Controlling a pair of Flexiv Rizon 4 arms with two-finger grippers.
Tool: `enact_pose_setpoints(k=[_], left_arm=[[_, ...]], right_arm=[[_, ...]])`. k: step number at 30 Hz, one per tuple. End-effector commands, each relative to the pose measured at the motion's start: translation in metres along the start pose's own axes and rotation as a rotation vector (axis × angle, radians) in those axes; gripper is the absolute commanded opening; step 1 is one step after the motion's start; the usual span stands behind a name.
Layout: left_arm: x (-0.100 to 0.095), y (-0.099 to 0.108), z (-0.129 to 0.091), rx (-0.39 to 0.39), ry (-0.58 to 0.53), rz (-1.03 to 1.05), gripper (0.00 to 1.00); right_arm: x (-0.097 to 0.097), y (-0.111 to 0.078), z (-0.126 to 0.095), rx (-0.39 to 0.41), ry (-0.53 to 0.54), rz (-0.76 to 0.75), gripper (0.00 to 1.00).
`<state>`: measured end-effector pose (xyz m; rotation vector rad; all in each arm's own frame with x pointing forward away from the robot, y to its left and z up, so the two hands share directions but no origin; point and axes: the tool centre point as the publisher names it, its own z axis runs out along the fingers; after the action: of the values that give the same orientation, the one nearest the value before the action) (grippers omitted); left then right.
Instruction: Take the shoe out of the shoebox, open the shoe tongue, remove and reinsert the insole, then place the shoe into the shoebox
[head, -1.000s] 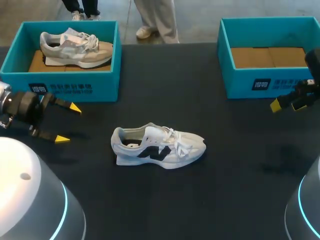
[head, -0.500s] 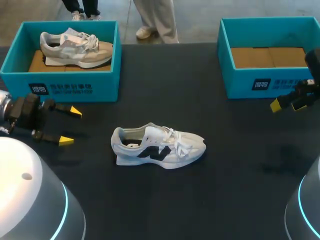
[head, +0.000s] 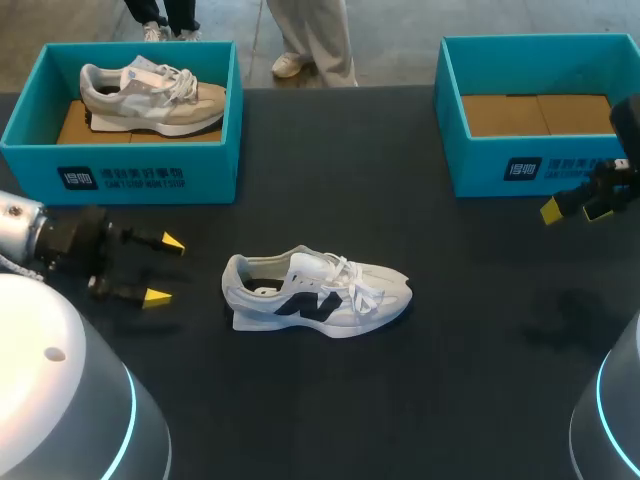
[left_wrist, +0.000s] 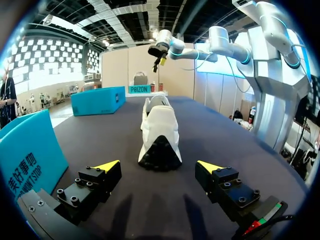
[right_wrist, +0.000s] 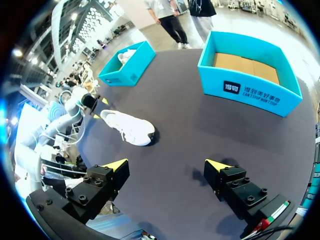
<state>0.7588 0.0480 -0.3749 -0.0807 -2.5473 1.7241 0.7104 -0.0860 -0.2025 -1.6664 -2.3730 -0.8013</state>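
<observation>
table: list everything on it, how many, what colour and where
left shoebox: one, teal, far left of the table
right shoebox: one, teal, far right, brown cardboard floor showing
grey-beige shoe: one, inside the left shoebox, on its sole
white shoe: one, white with a black side mark, near the table's middle, on its sole, heel toward the left gripper
table: one, black top
left gripper: one, yellow tips, open, just short of the white shoe's heel, not touching it
right gripper: one, yellow tips, open, in front of the right shoebox, holding nothing
</observation>
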Motion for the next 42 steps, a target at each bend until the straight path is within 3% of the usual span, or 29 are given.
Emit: enact_pose_setpoints(k=[1,17,27,42], left_arm=[[-0.001,0.002,0.015,-0.003,-0.005,-0.003,1.00],[-0.011,0.001,0.057,-0.046,-0.015,-0.058,1.00],[-0.002,0.005,0.066,-0.079,-0.033,-0.076,1.00],[0.007,0.005,0.071,-0.068,-0.050,-0.058,1.00]], right_arm=[[0.000,0.000,0.001,0.001,-0.001,0.001,1.00],[0.000,0.000,0.001,0.001,-0.001,0.001,1.00],[0.000,0.000,0.001,0.001,-0.001,0.001,1.00],[0.000,0.000,0.001,0.001,-0.001,0.001,1.00]])
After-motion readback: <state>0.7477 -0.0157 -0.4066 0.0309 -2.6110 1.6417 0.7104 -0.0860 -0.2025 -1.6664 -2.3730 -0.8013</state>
